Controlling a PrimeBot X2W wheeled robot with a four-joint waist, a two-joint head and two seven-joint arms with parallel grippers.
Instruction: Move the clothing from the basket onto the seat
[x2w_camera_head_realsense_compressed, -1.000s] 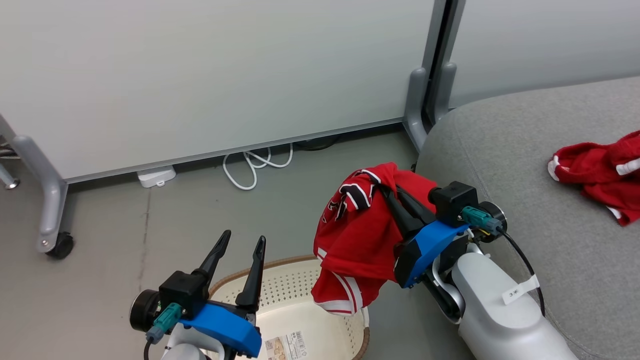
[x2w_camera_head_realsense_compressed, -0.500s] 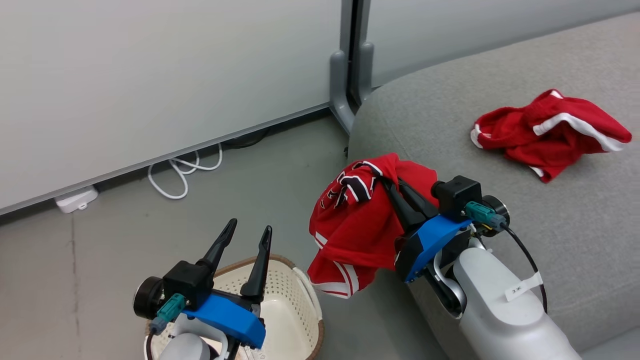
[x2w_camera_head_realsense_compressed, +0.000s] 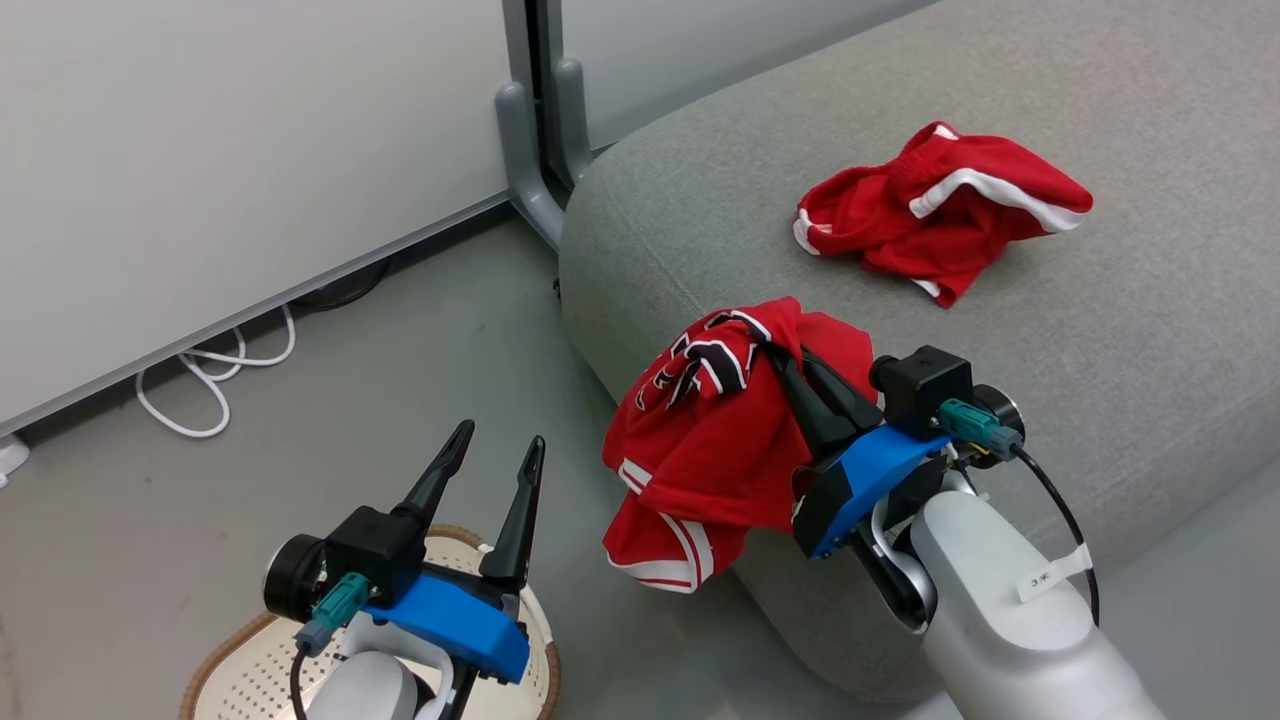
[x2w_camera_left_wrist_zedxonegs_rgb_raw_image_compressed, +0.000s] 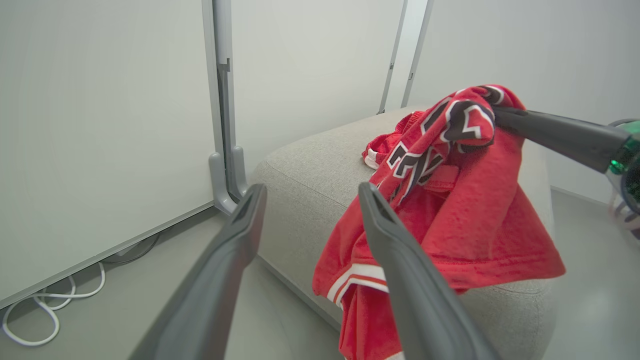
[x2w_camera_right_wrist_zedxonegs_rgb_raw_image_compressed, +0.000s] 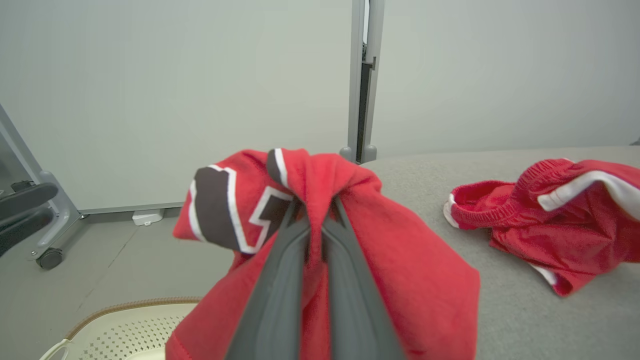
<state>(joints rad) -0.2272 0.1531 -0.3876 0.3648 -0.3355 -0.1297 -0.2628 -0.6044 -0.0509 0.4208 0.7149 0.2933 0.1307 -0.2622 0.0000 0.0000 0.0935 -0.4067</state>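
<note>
Under the wide-open left gripper (x2w_camera_head_realsense_compressed: 500, 435) the cream perforated plastic basket (x2w_camera_head_realsense_compressed: 240, 665) is seen. The red lettered jersey (x2w_camera_head_realsense_compressed: 700, 450), still pinched by the closed right gripper (x2w_camera_head_realsense_compressed: 780, 355), is now hung at the edge of the light-grey fabric sofa (x2w_camera_head_realsense_compressed: 1100, 320), clear of the basket.

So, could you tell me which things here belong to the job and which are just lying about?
Job: red jersey, held by the right pincer; red shorts on the grey sofa; laundry basket.
Lying about: white cable; partition foot.
</note>
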